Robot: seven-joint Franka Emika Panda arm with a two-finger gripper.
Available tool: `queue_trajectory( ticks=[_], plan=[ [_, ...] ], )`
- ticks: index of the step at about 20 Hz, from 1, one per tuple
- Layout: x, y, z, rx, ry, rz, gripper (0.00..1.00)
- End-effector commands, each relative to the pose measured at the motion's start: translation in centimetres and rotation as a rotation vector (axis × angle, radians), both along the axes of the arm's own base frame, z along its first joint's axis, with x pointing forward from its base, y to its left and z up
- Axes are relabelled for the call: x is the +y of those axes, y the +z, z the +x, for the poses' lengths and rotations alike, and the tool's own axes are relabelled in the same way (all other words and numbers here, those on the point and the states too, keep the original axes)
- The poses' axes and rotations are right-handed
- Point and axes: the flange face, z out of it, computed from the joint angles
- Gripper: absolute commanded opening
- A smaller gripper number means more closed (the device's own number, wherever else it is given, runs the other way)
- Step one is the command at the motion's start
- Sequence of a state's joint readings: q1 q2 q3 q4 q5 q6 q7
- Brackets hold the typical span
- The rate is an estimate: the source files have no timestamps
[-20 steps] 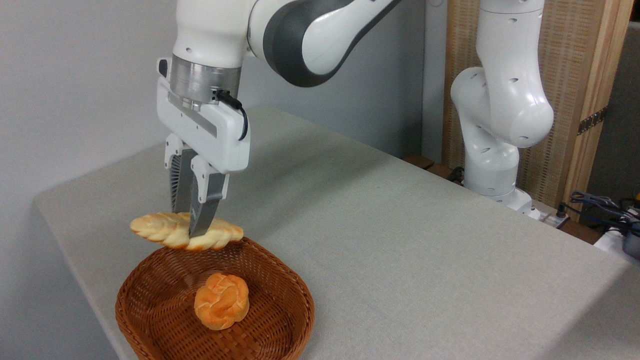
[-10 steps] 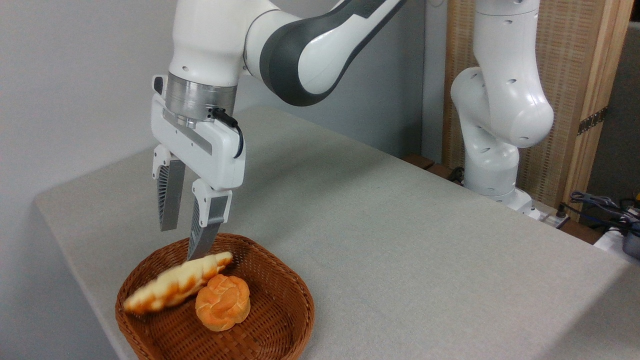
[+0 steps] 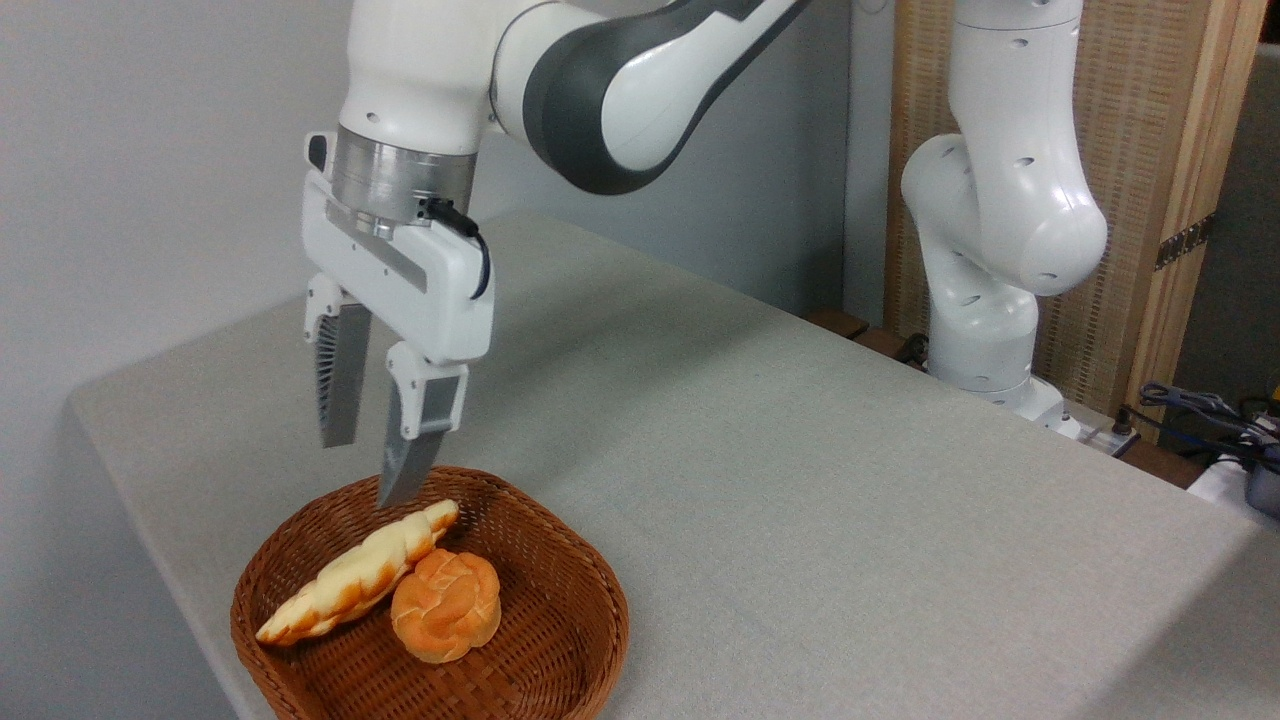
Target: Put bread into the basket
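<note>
The long pale golden braided bread [image 3: 355,575] lies inside the brown wicker basket [image 3: 560,620], slanting from the lower left rim up toward the back, leaning against a small round orange bun [image 3: 446,605]. My gripper [image 3: 368,470] hangs open just above the back rim of the basket, holding nothing, its nearer fingertip a little above the loaf's upper end.
The basket sits at the near left corner of the grey table [image 3: 760,480], close to the table's left and front edges. The arm's white base [image 3: 985,260] stands at the far right, with cables [image 3: 1200,410] beside it.
A second ago my gripper was shut on the bread above the basket's back rim. It opened, the loaf dropped into the basket beside the bun and settled, and the gripper rose slightly.
</note>
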State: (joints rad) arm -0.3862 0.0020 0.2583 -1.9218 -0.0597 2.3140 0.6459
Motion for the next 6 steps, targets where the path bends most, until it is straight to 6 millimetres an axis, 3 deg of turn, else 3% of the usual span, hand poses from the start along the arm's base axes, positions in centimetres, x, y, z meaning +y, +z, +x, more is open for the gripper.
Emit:
queue_trajectory(
  ticks=[1, 6],
  plan=[
    [0.3, 1.5, -1.9, 0.108, -0.008, -0.012, 1.00],
    [0.5, 3.4, -3.0, 0.229, -0.021, 0.000, 1.00]
  ],
)
